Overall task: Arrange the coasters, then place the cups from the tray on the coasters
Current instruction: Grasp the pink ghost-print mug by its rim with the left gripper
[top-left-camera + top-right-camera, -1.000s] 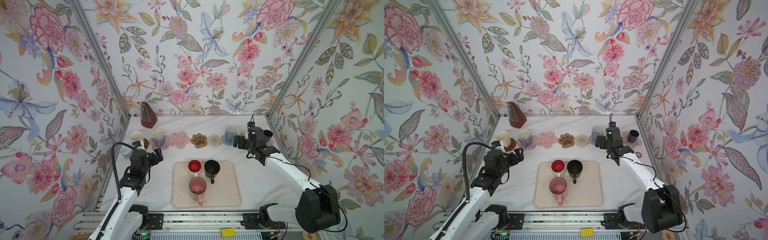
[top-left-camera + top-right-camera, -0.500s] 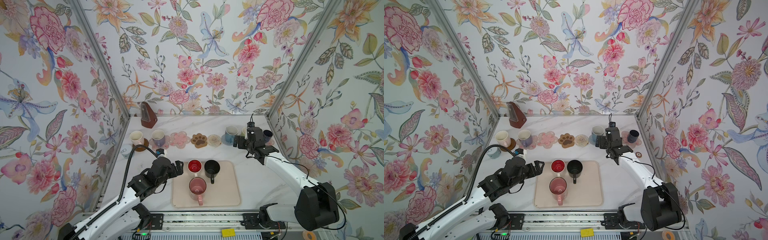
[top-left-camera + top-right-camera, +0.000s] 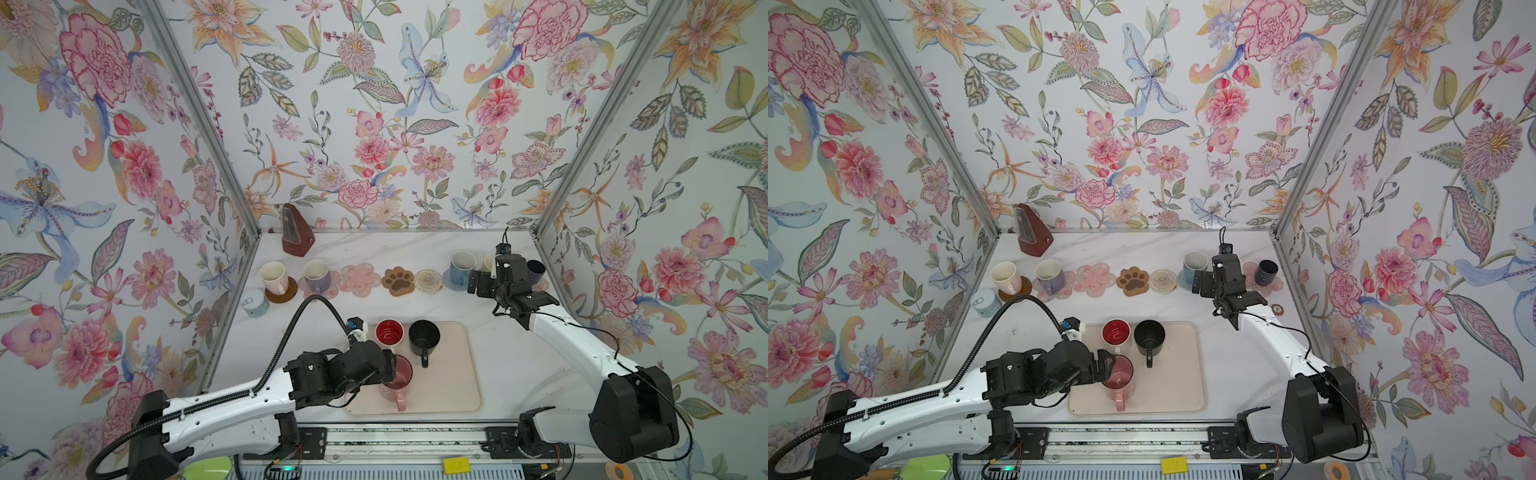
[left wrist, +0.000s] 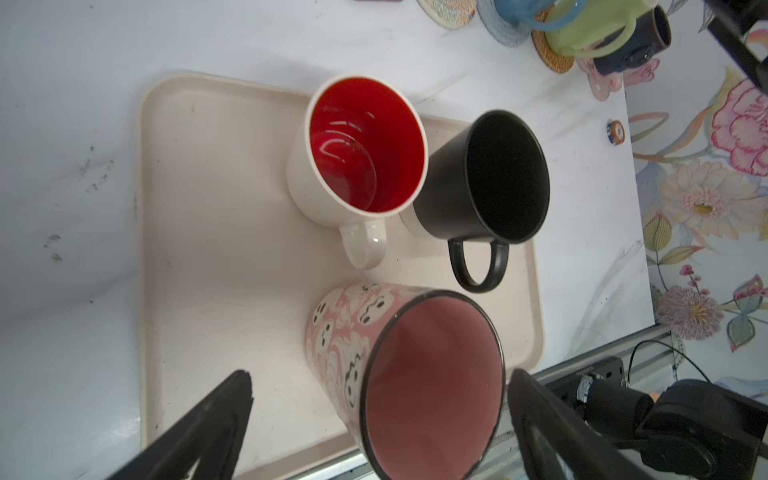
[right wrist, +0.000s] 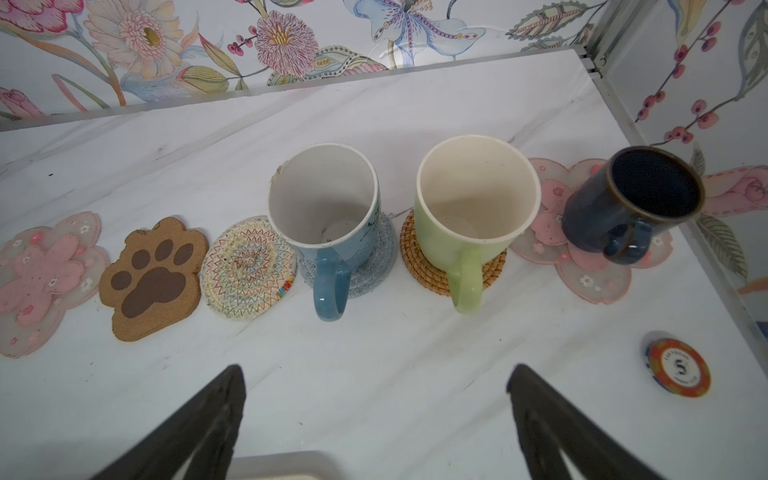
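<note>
three cups (image 3: pixel 389 332) on tray (image 3: pixel 453 374); coaster row (image 3: pixel 398 281) behind tray, five bearing cups

A: How is the bench (image 5: pixel 374 374) finished?
B: A smooth, white, marble-look surface is seen, faintly scuffed. The tray (image 4: pixel 208 249) is matt beige, plastic by its look.
A: And the mugs?
B: A glossy glaze is shown inside the red mug (image 4: pixel 365 145); the black mug (image 4: pixel 507 174) is matt.
A: The coasters?
B: The paw coaster (image 5: pixel 153 274) is grained rough like cork. The rattan coaster (image 5: pixel 415 262) is woven cane. The flower coaster (image 5: pixel 41 274) is translucent and smooth.
</note>
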Available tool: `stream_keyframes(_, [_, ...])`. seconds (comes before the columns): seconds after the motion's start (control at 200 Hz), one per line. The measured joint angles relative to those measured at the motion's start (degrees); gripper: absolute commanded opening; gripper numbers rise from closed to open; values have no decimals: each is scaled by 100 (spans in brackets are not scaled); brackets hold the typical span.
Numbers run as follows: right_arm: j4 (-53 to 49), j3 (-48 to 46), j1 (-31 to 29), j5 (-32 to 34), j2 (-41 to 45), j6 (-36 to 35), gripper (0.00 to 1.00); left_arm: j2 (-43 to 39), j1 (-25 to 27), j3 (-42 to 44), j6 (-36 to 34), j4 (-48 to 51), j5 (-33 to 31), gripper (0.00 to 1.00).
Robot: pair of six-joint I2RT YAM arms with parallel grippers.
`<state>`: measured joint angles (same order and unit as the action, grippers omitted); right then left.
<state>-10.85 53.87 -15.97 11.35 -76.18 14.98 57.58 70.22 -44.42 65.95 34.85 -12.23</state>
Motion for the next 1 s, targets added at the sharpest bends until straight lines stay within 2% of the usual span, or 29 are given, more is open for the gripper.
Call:
stream_keyframes(0.3, [0,2,0,-50,11,59,99,555,754,-262,402,114,133,97])
stream_keyframes(0.57, [0,2,0,-96,116,90,99,1040,984,-315,468,-15,448,93])
stream_keyframes(0.741, [9,-4,0,-131,153,101,99,1445,1119,-450,516,-20,610,86])
stream_keyframes(0.941, [13,-35,0,-153,157,133,99,1596,1123,-450,682,-11,732,72])
stream_keyframes(1.001, [17,-35,0,-160,157,133,99,1606,1123,-450,726,7,732,65])
